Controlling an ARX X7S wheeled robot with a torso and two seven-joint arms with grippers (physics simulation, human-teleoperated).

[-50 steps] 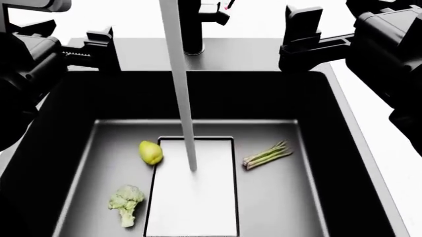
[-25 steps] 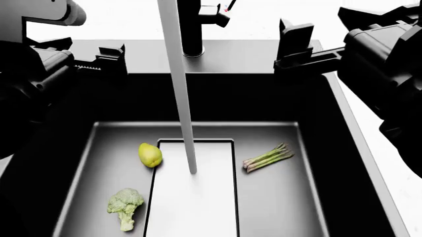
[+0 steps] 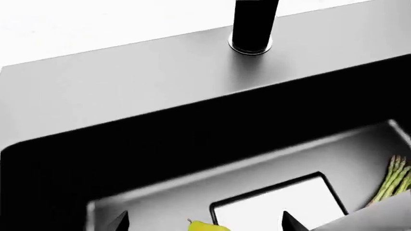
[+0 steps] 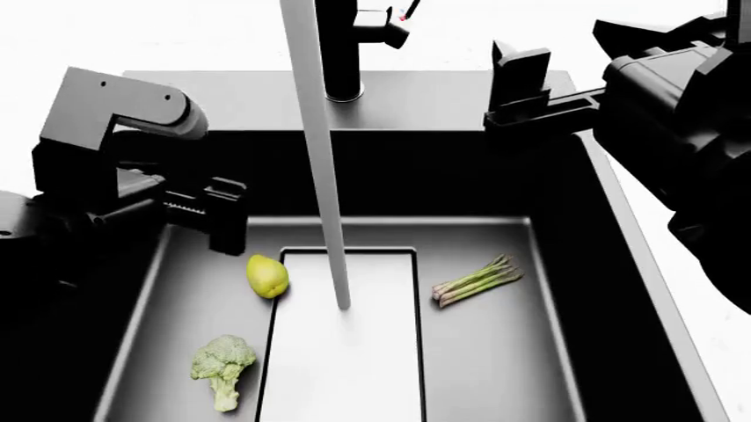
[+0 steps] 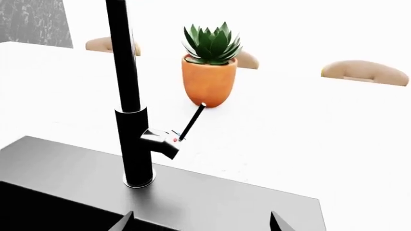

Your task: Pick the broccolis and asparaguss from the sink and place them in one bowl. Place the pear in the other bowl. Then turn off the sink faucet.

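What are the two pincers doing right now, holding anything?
Left pincer: open, empty, above the pear in the sink.
Right pincer: open, empty, over the sink's back rim.

In the sink [image 4: 610, 229], the pear [image 4: 266, 275] lies just left of the floor panel [image 4: 343, 352], touching its edge; broccoli [image 4: 221, 365] is nearer the front & a bit further left, asparagus [image 4: 476, 280] is right of the panel, well apart from both. Faucet [image 4: 340, 53] stands on the rear rim at centre w/ its lever [image 5: 190, 122] off to one side; the water stream [image 4: 323, 158] lands on the panel's back part. Left gripper [image 4: 223, 220] hangs above the basin just behind-left of the pear, right gripper [image 4: 522, 88] is over the rear rim right of the faucet, & a potted plant [image 5: 211, 67] sits on the counter behind the faucet.
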